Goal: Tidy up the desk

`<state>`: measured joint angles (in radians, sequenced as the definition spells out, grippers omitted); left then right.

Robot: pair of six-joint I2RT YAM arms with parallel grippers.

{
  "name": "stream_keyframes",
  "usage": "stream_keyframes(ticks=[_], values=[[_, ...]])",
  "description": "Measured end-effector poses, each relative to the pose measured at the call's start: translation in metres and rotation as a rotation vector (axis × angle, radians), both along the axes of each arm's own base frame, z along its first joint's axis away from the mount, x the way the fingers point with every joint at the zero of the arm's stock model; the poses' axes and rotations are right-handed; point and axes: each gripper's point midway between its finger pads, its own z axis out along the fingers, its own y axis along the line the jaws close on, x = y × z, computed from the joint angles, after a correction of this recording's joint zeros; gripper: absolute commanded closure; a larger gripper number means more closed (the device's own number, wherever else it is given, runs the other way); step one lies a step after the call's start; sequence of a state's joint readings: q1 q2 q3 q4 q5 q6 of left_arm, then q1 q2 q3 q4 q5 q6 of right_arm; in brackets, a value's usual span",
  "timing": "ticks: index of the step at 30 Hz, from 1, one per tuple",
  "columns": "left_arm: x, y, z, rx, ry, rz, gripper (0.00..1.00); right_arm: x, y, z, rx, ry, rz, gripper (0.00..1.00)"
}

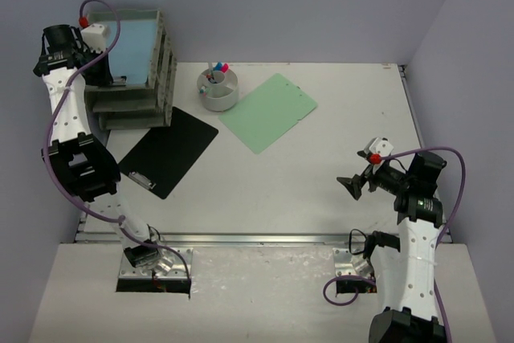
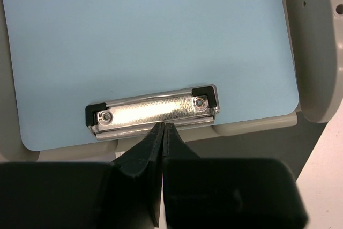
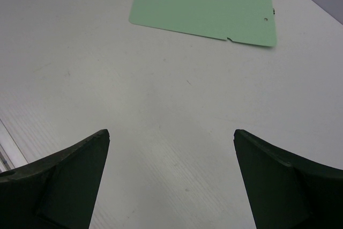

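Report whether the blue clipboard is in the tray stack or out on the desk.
In. The blue clipboard lies flat in the top tray, tray rim showing on both sides.

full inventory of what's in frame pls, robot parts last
desk: 1, white, under everything
metal rail: 1, silver, along the desk's near edge
stacked trays: 1 stack, grey, far-left corner
blue clipboard: 1, light blue, lying in the top tray
black clipboard: 1, black, flat on the desk in front of the trays
green clipboard: 1, light green, flat mid-desk, right of the pen holder
pen holder: 1, white, round, between trays and green clipboard
markers: several, blue and pink tips, in the holder; exact count unclear
left gripper: 1, black, shut, tips at the blue clipboard's metal clip
right gripper: 1, black, open, above bare desk at right
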<state>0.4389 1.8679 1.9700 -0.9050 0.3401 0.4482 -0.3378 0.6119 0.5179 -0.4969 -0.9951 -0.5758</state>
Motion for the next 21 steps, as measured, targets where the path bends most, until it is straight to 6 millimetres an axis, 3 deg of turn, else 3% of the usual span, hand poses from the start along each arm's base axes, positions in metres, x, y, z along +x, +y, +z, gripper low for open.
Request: stream_keyframes(ticks=[4, 13, 17, 21], values=[[0.01, 0.001, -0.004, 0.014, 0.003, 0.007, 1.0, 0.0, 0.0, -0.001, 0.001, 0.004, 0.0, 0.01], [0.031, 0.005, -0.005, -0.002, -0.04, 0.036, 0.86, 0.0, 0.0, -0.001, 0.001, 0.006, -0.001, 0.01], [0.029, -0.004, 0.013, -0.052, -0.107, 0.077, 0.78, 0.0, 0.0, -0.001, 0.001, 0.004, -0.002, 0.01], [0.002, -0.026, 0.052, -0.093, -0.218, 0.13, 0.68, 0.002, -0.002, -0.001, -0.006, -0.009, -0.011, 0.01]])
